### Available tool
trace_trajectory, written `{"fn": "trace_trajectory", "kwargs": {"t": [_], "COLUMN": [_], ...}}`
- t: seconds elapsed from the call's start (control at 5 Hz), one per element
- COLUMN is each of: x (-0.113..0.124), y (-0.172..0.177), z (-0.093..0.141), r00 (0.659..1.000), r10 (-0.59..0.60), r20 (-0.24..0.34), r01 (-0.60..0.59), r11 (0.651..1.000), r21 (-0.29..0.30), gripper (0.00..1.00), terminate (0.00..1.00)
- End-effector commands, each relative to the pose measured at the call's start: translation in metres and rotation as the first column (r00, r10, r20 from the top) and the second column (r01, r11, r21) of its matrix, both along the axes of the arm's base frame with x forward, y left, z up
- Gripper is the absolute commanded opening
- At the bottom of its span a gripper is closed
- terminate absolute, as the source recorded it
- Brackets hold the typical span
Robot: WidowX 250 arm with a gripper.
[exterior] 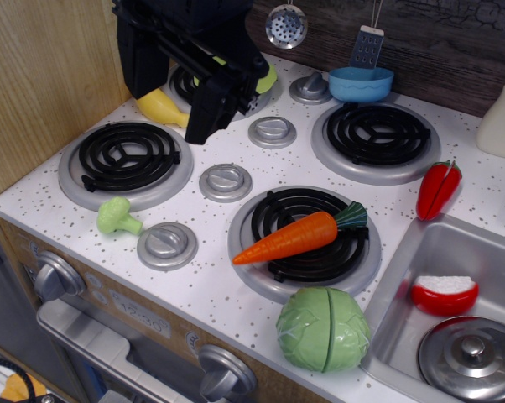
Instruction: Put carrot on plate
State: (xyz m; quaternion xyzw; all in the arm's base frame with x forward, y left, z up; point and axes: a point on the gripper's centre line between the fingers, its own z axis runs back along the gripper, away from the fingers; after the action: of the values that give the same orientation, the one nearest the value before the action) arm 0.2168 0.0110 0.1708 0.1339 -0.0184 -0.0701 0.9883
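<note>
Nearest, cabbage (324,329) is sitting below the carrot (299,238), lying untouched on the centre burner (305,241). Claw (204,128), upper left, is hovering apparently empty beside the half-hidden plate (267,80); jaws unreadable. Nothing done.

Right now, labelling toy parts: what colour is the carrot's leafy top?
Dark green, on the orange carrot; seen in the single observation view.

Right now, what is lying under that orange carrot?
The carrot lies across a black coil burner, tip toward the front left and green top toward the right. The coil shows on both sides; the strip directly beneath the carrot is covered.
</note>
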Motion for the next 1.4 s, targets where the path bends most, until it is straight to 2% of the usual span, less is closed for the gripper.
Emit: {"fn": "trace_trajectory", "kwargs": {"t": [0.0,0.2,0.4,0.6,0.8,1.0,1.2], "x": [0.0,0.03,0.048,0.058,0.064,0.065,0.065], "y": [0.0,-0.027,-0.053,-0.07,-0.066,-0.063,-0.059], "z": [0.0,-0.009,-0.03,-0.061,-0.089,-0.11,-0.121], "r00": [1.0,0.984,0.974,0.972,0.968,0.968,0.971], "r10": [0.0,-0.178,-0.223,-0.227,-0.229,-0.209,-0.191], "r20": [0.0,0.016,0.037,0.055,0.103,0.138,0.142], "r01": [0.0,0.178,0.225,0.232,0.243,0.232,0.214], "r11": [1.0,0.984,0.969,0.968,0.958,0.957,0.962], "r21": [0.0,-0.031,-0.103,-0.099,-0.15,-0.173,-0.171], "gripper": [1.0,1.0,1.0,1.0,1.0,1.0,1.0], "terminate": [0.0,0.0,0.0,0.0,0.0,0.0,0.0]}}
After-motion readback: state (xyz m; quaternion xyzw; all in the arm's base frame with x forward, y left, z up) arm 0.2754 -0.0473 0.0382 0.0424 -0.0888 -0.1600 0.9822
